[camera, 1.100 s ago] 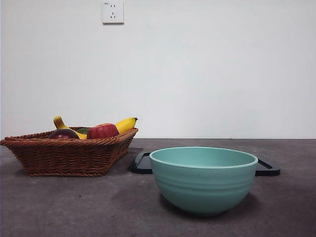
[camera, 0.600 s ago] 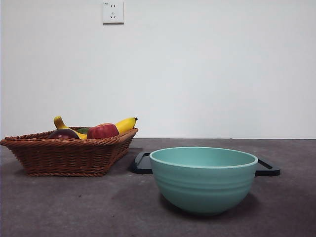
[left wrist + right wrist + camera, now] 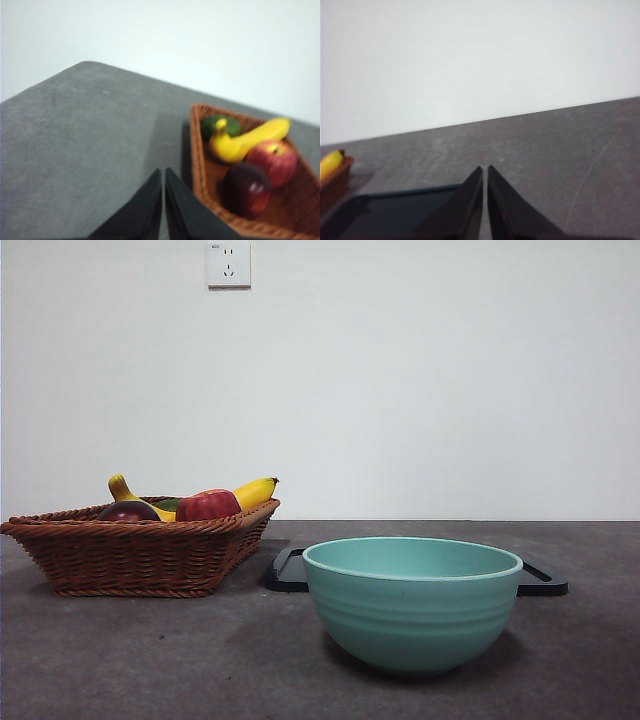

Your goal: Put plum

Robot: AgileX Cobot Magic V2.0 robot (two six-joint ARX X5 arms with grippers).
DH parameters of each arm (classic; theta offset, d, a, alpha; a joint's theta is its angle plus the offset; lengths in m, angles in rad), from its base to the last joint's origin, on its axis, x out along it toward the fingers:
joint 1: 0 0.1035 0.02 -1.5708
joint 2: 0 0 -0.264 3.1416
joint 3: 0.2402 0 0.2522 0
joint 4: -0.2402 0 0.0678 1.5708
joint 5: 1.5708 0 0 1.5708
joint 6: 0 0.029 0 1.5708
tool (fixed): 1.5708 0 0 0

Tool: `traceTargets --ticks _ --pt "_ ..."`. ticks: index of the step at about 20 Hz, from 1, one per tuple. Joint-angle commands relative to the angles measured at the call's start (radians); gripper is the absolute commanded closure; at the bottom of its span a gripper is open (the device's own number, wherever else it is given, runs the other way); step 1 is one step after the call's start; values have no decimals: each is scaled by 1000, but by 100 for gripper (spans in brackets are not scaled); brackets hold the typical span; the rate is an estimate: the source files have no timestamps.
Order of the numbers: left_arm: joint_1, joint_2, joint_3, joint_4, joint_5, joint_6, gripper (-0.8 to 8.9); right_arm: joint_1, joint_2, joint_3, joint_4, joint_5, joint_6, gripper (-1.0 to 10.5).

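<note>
The dark purple plum point(image 3: 127, 511) lies in the wicker basket point(image 3: 140, 552) at the left of the table, beside a red apple point(image 3: 208, 505) and a yellow banana point(image 3: 250, 492). In the left wrist view the plum point(image 3: 246, 189) sits at the basket's near side, next to the apple point(image 3: 273, 162) and banana point(image 3: 247, 141). My left gripper point(image 3: 163, 172) is shut and empty, above the table beside the basket point(image 3: 200, 165). My right gripper point(image 3: 484, 170) is shut and empty over the table. Neither arm shows in the front view.
A teal bowl point(image 3: 412, 602) stands at the front centre. A black tray point(image 3: 290, 570) lies flat behind it and also shows in the right wrist view point(image 3: 395, 210). A green fruit point(image 3: 220, 126) lies in the basket's far corner.
</note>
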Motion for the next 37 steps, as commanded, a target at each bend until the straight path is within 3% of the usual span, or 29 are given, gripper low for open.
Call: traceTargets --ticks 1,4,11,17,24,30,37 --pt "2 -2 51 10 10 -93 804 -1 -2 51 10 3 62 942" --pt "2 5 112 -23 11 -139 804 -1 7 108 -27 5 62 942" --pt "2 82 316 -146 47 -116 804 -1 104 289 -213 -5 34 942" --pt "2 221 507 -346 151 -14 804 -1 248 477 -414 -139 -46 942" --pt "1 424 676 -556 347 129 804 0 456 723 -735 -309 -177 942" --pt "-13 572 785 -697 470 222 804 19 595 880 -941 -401 -241 942" --pt "-45 675 859 -831 510 320 805 105 685 944 -1106 -428 -311 942"
